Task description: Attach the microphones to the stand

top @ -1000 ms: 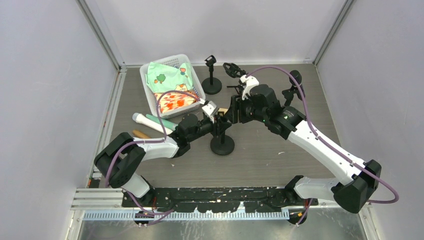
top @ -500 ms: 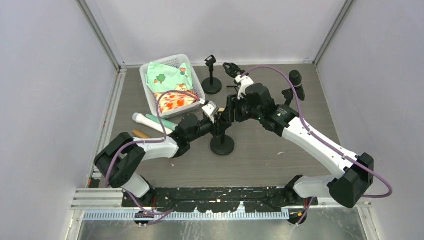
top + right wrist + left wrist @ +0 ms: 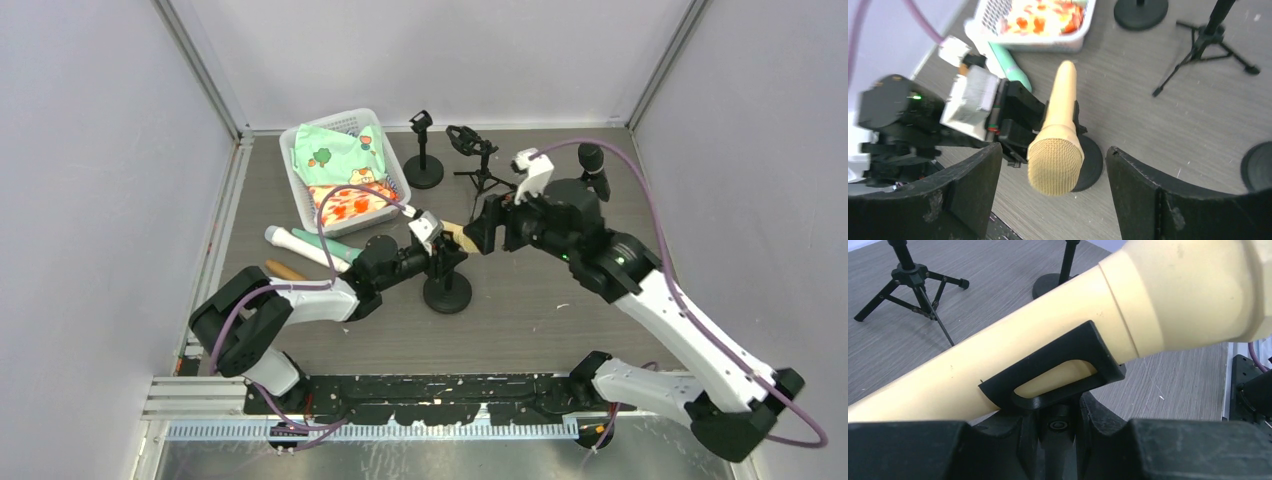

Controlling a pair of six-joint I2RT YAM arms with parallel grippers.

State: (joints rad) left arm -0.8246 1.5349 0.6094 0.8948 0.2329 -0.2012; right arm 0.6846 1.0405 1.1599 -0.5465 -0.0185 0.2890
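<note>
Change, right arm: the right gripper (image 3: 481, 226) has backed off to the right of the stand. A second ago it sat close over the microphone at the clip.
Change, view: the tripod stand (image 3: 480, 165) was partly covered by the right arm before and now shows in full.
Change, left arm: the left gripper (image 3: 438, 256) stays at the stand post with only a slight shift.
Right gripper: fingers (image 3: 968, 192) are spread wide and hold nothing. In the wrist view the microphone head lies between them but touches neither.
Left gripper: fingers (image 3: 923, 450) are pressed in from both sides on the post of the round-base stand (image 3: 447, 292), just under the clip (image 3: 1063, 371).
Beige microphone (image 3: 1057, 127): seated in the clip at a slant, with its mesh head toward the right gripper.
Stand base: flat on the table (image 3: 520, 320), between the two arms.
Far edge: a second round-base stand (image 3: 424, 160) is just beside the white basket (image 3: 300, 190), which holds patterned cloths.
Far right: a black microphone (image 3: 592, 160) stands upright, with its mount partly hidden behind the right arm.
Left side: a white microphone (image 3: 300, 243) and a green one lie on the table near the basket, with a brown stick-like object (image 3: 282, 268) beside them.
</note>
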